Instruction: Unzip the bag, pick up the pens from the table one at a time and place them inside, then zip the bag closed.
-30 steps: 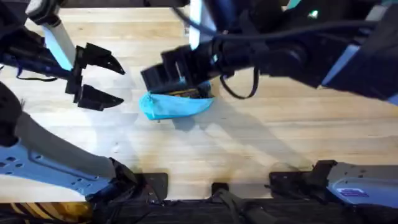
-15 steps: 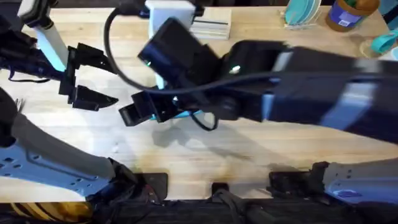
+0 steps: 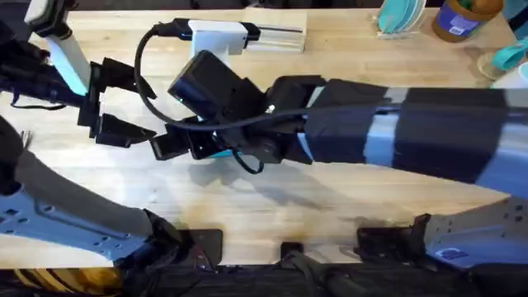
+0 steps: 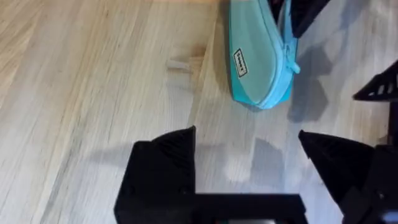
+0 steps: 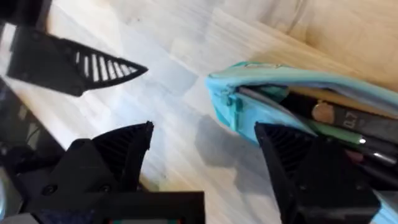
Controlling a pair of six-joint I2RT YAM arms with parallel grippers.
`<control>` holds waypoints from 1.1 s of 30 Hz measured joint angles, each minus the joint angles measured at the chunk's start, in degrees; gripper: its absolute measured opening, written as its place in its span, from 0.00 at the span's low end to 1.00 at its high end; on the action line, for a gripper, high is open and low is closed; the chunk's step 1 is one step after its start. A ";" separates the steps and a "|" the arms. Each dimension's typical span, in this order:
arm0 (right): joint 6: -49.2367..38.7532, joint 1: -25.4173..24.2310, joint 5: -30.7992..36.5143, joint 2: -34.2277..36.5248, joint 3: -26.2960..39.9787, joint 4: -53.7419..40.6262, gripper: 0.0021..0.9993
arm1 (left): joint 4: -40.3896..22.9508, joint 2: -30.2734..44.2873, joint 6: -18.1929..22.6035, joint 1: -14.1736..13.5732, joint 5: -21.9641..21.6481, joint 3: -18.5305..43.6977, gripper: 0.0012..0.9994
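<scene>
The bag lies on the desk, mouth gaping, with pens showing inside it. The right tool, fingers spread and holding nothing, hovers at the bag's zipper end. The left tool, also spread and empty, waits just off that same end of the bag. Soft, light fabric; it'll likely slide, so pin one end and pinch the small zipper pull.

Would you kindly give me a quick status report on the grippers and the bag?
Left gripper open, empty, beside the bag. Right gripper open at bag's zipper end. Bag unzipped, pens inside. Nothing in the way.
</scene>
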 joint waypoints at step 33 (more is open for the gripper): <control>1.32 5.92 19.20 5.89 0.00 8.83 0.26 | 0.27 0.02 -0.01 0.00 -0.02 0.00 0.99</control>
